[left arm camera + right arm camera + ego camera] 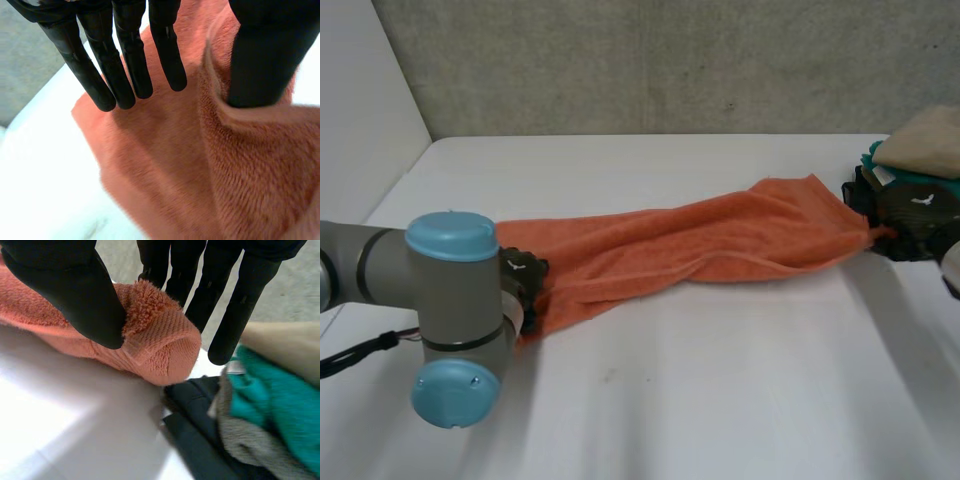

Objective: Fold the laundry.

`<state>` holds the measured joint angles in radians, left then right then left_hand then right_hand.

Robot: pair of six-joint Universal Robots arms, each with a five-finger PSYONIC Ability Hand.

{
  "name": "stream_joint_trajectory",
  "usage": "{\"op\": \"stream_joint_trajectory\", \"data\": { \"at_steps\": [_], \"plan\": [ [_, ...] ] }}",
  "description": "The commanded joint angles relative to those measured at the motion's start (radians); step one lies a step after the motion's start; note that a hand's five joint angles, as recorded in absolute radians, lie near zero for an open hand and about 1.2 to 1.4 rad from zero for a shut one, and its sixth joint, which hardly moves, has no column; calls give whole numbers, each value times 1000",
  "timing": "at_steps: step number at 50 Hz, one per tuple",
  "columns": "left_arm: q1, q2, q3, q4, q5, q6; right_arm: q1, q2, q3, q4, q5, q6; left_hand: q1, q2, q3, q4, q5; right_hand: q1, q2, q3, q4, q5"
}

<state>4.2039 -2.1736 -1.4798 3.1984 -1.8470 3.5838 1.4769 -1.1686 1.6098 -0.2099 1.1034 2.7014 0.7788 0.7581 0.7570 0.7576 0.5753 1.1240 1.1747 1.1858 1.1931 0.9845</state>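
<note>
An orange towel [720, 245] is stretched in a long, bunched band across the white table [720, 390], between my two hands. My left hand [525, 278] is still open around its left end: in the left wrist view a ridge of the towel [165, 165] rises between the straight fingers [125, 55] and the thumb, which presses into the fold. At the right end, my right hand [915, 215] pinches a corner of the towel [160, 340] between its thumb [75, 290] and fingers, close beside a pile of laundry.
A pile of folded laundry stands at the table's right edge, with a beige piece [925, 140] on a teal one [900, 178]. In the right wrist view, the teal cloth [280, 395] and dark cloth [200, 440] lie just beyond the held corner.
</note>
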Motion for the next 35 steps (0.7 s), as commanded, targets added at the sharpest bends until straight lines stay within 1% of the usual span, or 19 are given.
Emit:
{"op": "stream_joint_trajectory", "data": {
  "at_steps": [1, 2, 5, 6, 7, 9, 10, 11, 13, 14, 16, 18, 21, 22, 24, 28, 32, 33, 35],
  "plan": [
    [48, 109, -92, 14, -11, 47, -63, -97, -19, 190, -26, -75, 493, 514, 515, 515, 522, 272, 222, 210, 203, 237],
    [53, 121, -105, 12, -1, 58, -66, -105, -22, 217, -33, -93, 616, 637, 638, 637, 645, 272, 222, 210, 203, 237],
    [76, 153, -155, 2, 60, 118, -81, -137, -27, 357, -65, -207, 617, 638, 639, 639, 646, 272, 222, 210, 203, 237],
    [91, 165, -184, -14, 98, 157, -83, -141, -28, 394, -71, -241, 617, 638, 639, 639, 646, 272, 222, 210, 203, 237],
    [100, 172, -197, -26, 120, 179, -89, -149, -31, 470, -77, -312, 617, 638, 639, 639, 646, 272, 222, 210, 203, 237],
    [119, 181, -223, -52, 167, 225, -96, -154, -31, 550, -77, -391, 617, 638, 639, 639, 646, 272, 222, 210, 203, 237],
    [140, 187, -243, -83, 204, 266, -104, -155, -33, 631, -77, -470, 617, 638, 639, 639, 646, 272, 222, 210, 203, 237],
    [151, 189, -250, -100, 221, 288, -109, -155, -31, 671, -74, -512, 617, 638, 639, 639, 646, 272, 222, 210, 203, 237],
    [175, 192, -260, -138, 244, 319, -118, -155, -31, 749, -69, -598, 617, 638, 639, 639, 646, 272, 222, 210, 203, 237],
    [204, 193, -267, -170, 258, 340, -127, -155, -30, 818, -68, -676, 617, 638, 639, 639, 646, 272, 222, 210, 203, 237],
    [240, 196, -270, -195, 270, 349, -135, -152, -25, 880, -65, -750, 617, 638, 639, 639, 646, 272, 222, 210, 203, 237],
    [281, 196, -266, -206, 293, 355, -136, -135, -16, 938, -56, -813, 617, 638, 639, 639, 646, 272, 222, 210, 203, 237],
    [306, 186, -240, -222, 313, 381, -135, -108, -19, 977, -34, -859, 617, 638, 639, 639, 646, 272, 222, 210, 203, 237],
    [308, 179, -228, -229, 315, 394, -129, -93, -27, 983, -13, -868, 617, 638, 639, 639, 646, 272, 222, 210, 203, 237],
    [311, 164, -195, -233, 312, 417, -113, -74, -44, 982, 6, -864, 617, 638, 639, 639, 646, 272, 222, 210, 203, 237],
    [309, 120, -71, -219, 316, 452, -47, -40, -129, 928, 20, -778, 617, 638, 639, 639, 646, 272, 222, 210, 203, 237],
    [300, 103, 129, -181, 316, 446, 40, -5, -293, 784, 24, -583, 617, 638, 639, 639, 646, 272, 222, 210, 203, 237],
    [292, 110, 219, -158, 319, 435, 69, 1, -374, 703, 32, -478, 617, 638, 639, 639, 646, 272, 222, 210, 203, 237],
    [288, 126, 321, -118, 319, 418, 92, 4, -451, 599, 44, -363, 617, 638, 639, 639, 646, 272, 222, 210, 203, 237]
  ]
}}
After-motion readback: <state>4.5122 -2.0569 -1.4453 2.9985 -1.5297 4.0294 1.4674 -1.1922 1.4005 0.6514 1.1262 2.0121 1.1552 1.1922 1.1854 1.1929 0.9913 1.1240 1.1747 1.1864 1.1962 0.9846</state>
